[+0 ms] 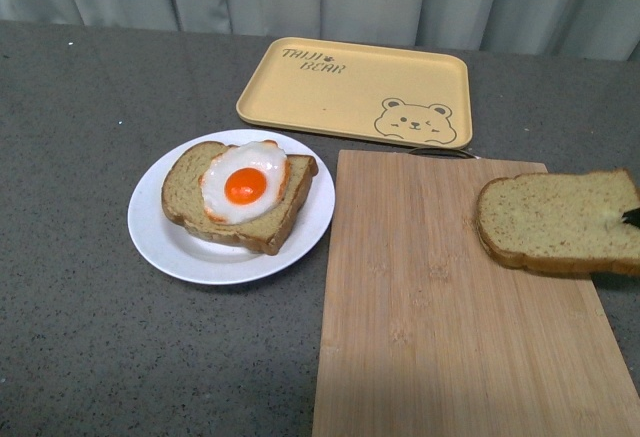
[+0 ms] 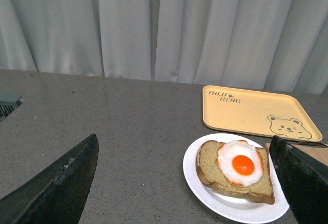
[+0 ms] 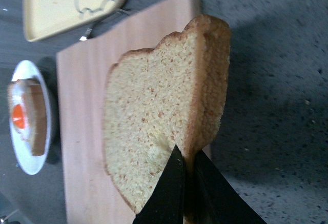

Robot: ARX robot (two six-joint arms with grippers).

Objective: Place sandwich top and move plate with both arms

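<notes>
The sandwich top (image 1: 560, 222) is a plain brown bread slice held just above the right side of the wooden board (image 1: 440, 317). My right gripper (image 3: 185, 157) is shut on its edge (image 3: 154, 116); only a black tip (image 1: 632, 217) shows in the front view. The white plate (image 1: 165, 242) sits left of the board and carries a bread slice with a fried egg (image 1: 245, 185). My left gripper (image 2: 184, 170) is open and empty, held back out of the front view; its fingers (image 2: 56, 183) frame the plate.
A yellow bear tray (image 1: 355, 87) lies behind the plate and board. A thin metal loop peeks out between tray and board. Grey curtains hang behind the grey table (image 1: 70, 307).
</notes>
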